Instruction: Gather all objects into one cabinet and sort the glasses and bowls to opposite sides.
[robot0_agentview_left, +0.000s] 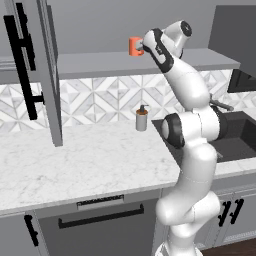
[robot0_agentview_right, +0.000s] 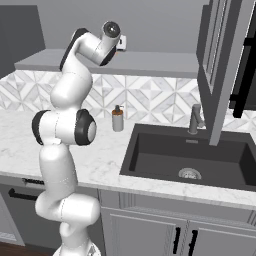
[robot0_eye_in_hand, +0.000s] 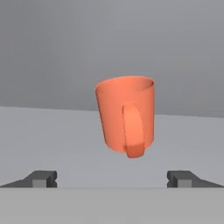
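Small orange handled cup (robot0_eye_in_hand: 126, 114) upright on grey cabinet shelf (robot0_agentview_left: 90, 64), handle facing gripper (robot0_eye_in_hand: 112, 179), jaws spread wide and empty just short of it; risk: fingertip strikes handle, tipping cup backward.

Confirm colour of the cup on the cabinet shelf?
Orange cup, plain with no pattern, handle the same orange. The hand view shows it best.

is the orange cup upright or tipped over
Upright: the orange handled cup stands on the grey cabinet shelf, rim up, handle toward the camera.
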